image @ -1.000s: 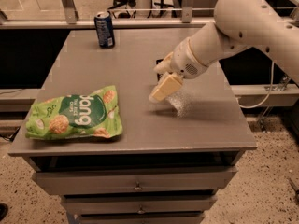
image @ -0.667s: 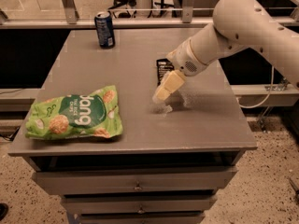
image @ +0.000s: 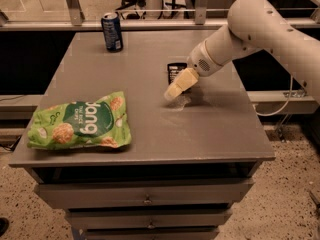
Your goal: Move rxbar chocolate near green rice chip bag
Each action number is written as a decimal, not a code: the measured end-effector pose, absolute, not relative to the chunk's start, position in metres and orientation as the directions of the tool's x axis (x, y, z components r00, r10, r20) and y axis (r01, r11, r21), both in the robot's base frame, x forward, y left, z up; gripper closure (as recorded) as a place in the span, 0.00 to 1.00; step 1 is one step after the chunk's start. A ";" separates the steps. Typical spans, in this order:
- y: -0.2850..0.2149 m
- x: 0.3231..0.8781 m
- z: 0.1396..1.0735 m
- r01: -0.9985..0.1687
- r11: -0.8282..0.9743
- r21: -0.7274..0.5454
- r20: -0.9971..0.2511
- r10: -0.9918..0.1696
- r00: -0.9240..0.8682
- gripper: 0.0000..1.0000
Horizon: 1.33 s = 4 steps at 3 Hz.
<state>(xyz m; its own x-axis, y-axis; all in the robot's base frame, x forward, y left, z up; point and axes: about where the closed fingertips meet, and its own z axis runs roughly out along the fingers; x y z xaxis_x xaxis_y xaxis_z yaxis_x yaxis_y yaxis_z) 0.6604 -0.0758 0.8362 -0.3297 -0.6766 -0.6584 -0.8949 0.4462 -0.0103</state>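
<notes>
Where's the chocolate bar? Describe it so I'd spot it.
On the grey table, right of centre, the robot's gripper hangs low over the top, and the rxbar chocolate lies just behind it. It is small, flat and black, unlike the puffy green rice chip bag or the upright blue can.

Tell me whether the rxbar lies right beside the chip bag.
No, the rxbar lies far from the bag, with the gripper low just in front of it.
</notes>
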 end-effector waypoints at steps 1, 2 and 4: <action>-0.081 0.669 0.829 -0.878 0.478 0.008 -0.652 -0.663 -0.367 0.11; -0.084 0.672 0.826 -0.869 0.494 0.017 -0.649 -0.656 -0.385 0.35; -0.071 0.656 0.841 -0.888 0.458 0.038 -0.669 -0.648 -0.363 0.80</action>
<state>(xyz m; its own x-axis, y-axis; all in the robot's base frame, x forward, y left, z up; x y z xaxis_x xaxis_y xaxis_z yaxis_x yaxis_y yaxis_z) 0.6563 -0.0710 0.8406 -0.3630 -0.6484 -0.6692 -0.8883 0.4576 0.0385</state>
